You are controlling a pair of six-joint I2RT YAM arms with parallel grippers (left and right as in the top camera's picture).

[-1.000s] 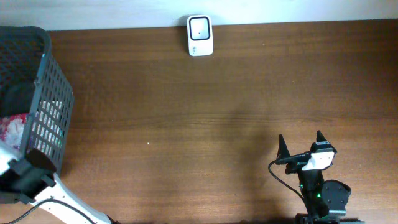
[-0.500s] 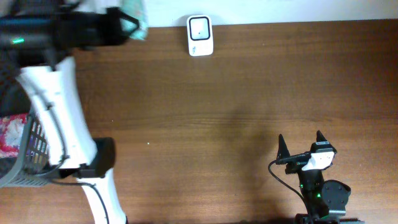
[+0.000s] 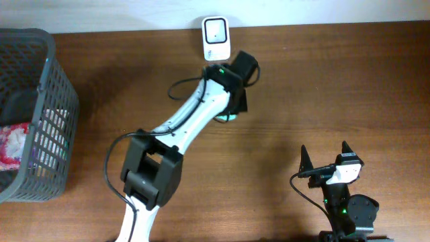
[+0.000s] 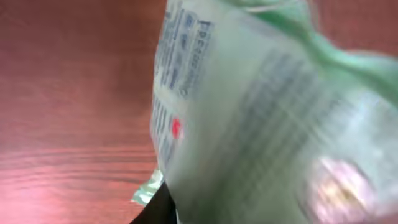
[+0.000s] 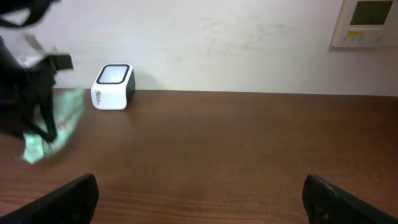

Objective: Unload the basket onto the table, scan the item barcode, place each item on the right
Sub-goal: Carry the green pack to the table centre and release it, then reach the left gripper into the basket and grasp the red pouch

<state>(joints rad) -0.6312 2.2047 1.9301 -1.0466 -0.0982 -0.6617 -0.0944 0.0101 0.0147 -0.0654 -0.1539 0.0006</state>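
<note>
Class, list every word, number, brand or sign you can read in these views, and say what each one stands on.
No text here can be quoted as it reads.
green packet: rows of fine print and a small red mark, all too blurred to read.
wall panel: a display with small marks, too small to read.
scanner: small dark lettering, too small to read.

Glossy green plastic packet [image 4: 249, 124], grained wood table [image 3: 336, 87], plastic mesh basket [image 3: 57, 128]
</note>
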